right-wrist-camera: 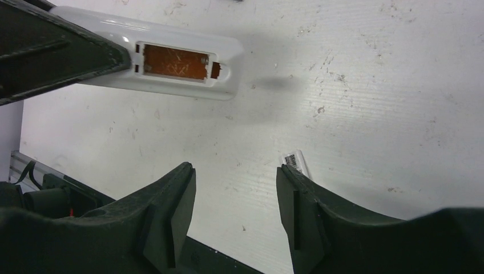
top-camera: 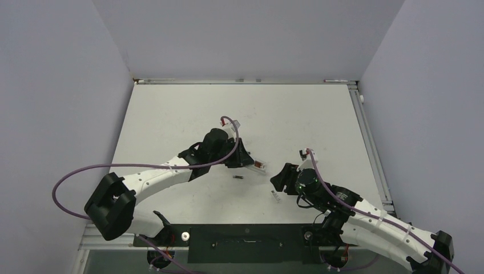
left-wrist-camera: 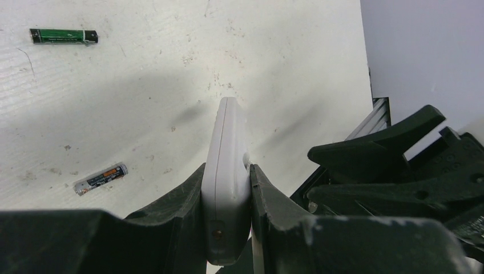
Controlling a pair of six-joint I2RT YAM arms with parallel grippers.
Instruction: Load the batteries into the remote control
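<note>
My left gripper (top-camera: pixel 250 161) is shut on the slim white remote control (top-camera: pixel 260 166), holding it on edge above the table; in the left wrist view the remote (left-wrist-camera: pixel 227 142) sits between the jaws (left-wrist-camera: pixel 226 171). In the right wrist view the remote (right-wrist-camera: pixel 114 34) shows its open brownish recess (right-wrist-camera: pixel 174 61), with nothing in it. A green-black battery (left-wrist-camera: pixel 63 36) lies on the table (top-camera: pixel 238 178). A silver battery with an orange label (left-wrist-camera: pixel 101 178) lies apart from it (top-camera: pixel 276 197); another battery's end shows by my right finger (right-wrist-camera: pixel 295 161). My right gripper (right-wrist-camera: pixel 234 171) is open and empty, near the remote (top-camera: pixel 281 178).
The white table (top-camera: pixel 171 114) has a metal rail along its right edge (top-camera: pixel 371 142) and a black strip at the near edge (top-camera: pixel 245 240). Grey walls stand on three sides. The left gripper's dark finger (right-wrist-camera: pixel 51 51) fills the upper left of the right wrist view.
</note>
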